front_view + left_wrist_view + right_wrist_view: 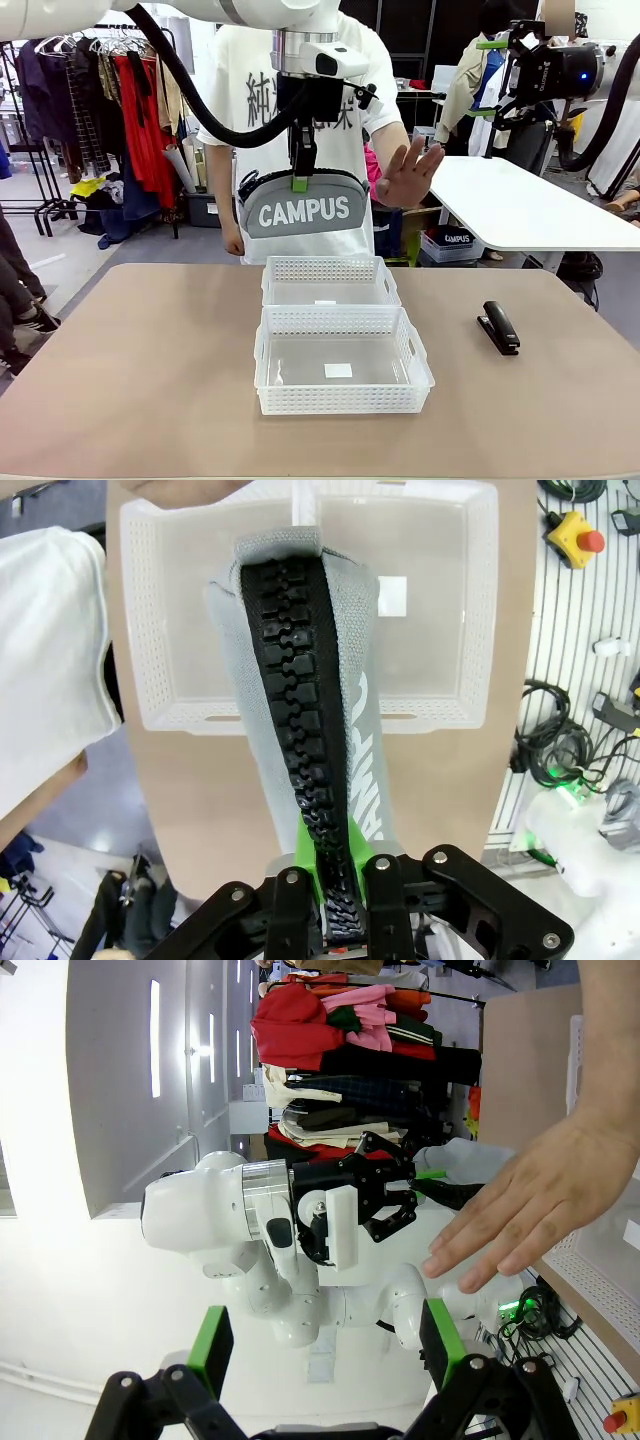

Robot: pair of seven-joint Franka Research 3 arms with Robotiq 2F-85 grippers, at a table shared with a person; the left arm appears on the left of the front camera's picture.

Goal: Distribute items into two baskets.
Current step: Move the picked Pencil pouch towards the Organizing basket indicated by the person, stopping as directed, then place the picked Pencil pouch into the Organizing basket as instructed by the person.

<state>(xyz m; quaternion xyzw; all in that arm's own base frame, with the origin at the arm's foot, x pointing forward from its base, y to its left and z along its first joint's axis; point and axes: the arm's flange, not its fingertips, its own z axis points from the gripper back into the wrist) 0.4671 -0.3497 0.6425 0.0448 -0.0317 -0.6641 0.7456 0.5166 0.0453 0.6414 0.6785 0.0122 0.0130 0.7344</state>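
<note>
On table [120, 380], 2 baskets: far basket [330, 268] against near basket [340, 318]. High over them, CAMPUS pouch [300, 210], zipper pinched in closed left gripper [299, 183]. Right gripper [325, 1345] wide, holding nothing. Stapler [498, 327] right of near basket. Step in hand: delivering pouch. Next, probably: lower into 1 basket, release.

Woven grey cloth pouch [304, 212], chunky black plastic zipper [300, 730]; perforated white plastic baskets [340, 400]; matt tan tabletop [130, 360]

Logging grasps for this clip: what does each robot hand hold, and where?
The left hand pinches the grey CAMPUS pouch by its zipper edge; the right hand holds nothing.
</note>
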